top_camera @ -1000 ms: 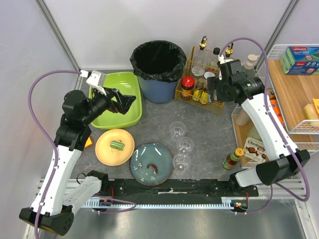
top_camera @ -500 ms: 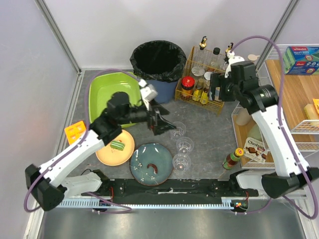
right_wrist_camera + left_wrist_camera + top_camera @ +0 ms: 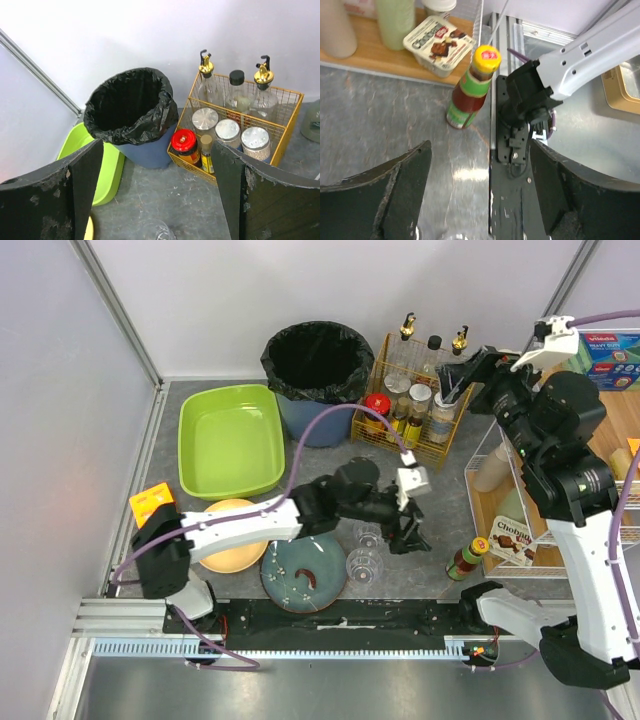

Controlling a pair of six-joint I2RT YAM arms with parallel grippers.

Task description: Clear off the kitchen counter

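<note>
The grey stone-look kitchen counter point(image 3: 450, 502) holds a blue plate point(image 3: 300, 568), a yellow plate point(image 3: 228, 545) partly under my left arm, clear glasses point(image 3: 364, 565) and a red sauce bottle with a yellow cap point(image 3: 465, 558). My left gripper point(image 3: 407, 530) is open and empty. It reaches low across the counter, just left of the bottle. In the left wrist view the bottle point(image 3: 470, 90) stands ahead of the open gripper point(image 3: 480, 200). My right gripper point(image 3: 462, 372) is open and empty, raised above the wire caddy. It also shows in the right wrist view point(image 3: 157, 195).
A black-bagged bin point(image 3: 318, 365) and a green tub point(image 3: 228, 440) stand at the back. A yellow wire caddy point(image 3: 408, 405) holds jars and bottles. A white wire rack point(image 3: 600, 435) stands at the right, with a chocolate box point(image 3: 512, 538) on its low shelf. An orange block point(image 3: 150, 505) lies at the left.
My left arm swung from over the green tub across the plates and glasses to beside the sauce bottle. My right arm rose.
</note>
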